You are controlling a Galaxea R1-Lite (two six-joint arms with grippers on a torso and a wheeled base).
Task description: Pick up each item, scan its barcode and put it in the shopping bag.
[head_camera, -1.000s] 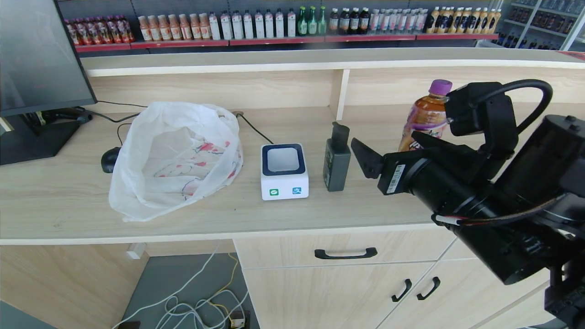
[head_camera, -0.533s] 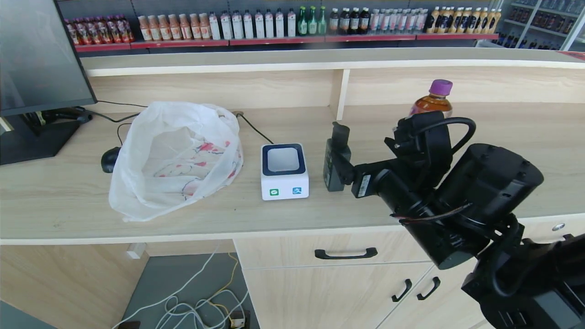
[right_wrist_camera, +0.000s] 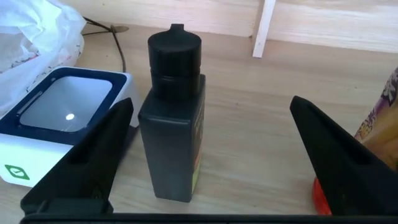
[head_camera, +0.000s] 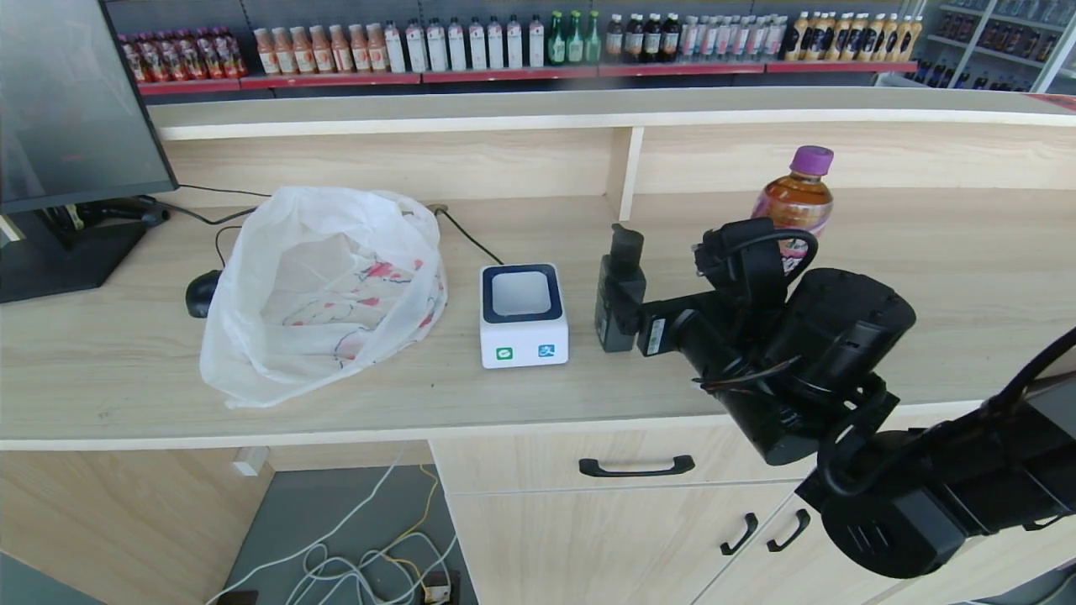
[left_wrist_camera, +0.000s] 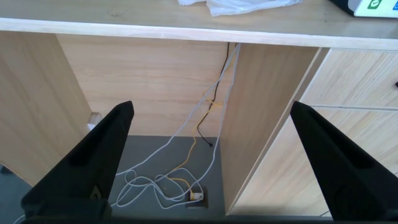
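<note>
Wooden counter point(head_camera: 126, 370) holds shopping bag point(head_camera: 324, 290); shelves point(head_camera: 521, 77) behind.

The light wood tabletop point(head_camera: 126, 361) carries, from the robot's left to right, a monitor base point(head_camera: 59, 252), a black mouse point(head_camera: 202, 294), a white shopping bag point(head_camera: 324, 286), a white scanner box point(head_camera: 522, 315), an upright black bottle point(head_camera: 611, 304) and a purple-capped amber bottle point(head_camera: 799, 195).
</note>
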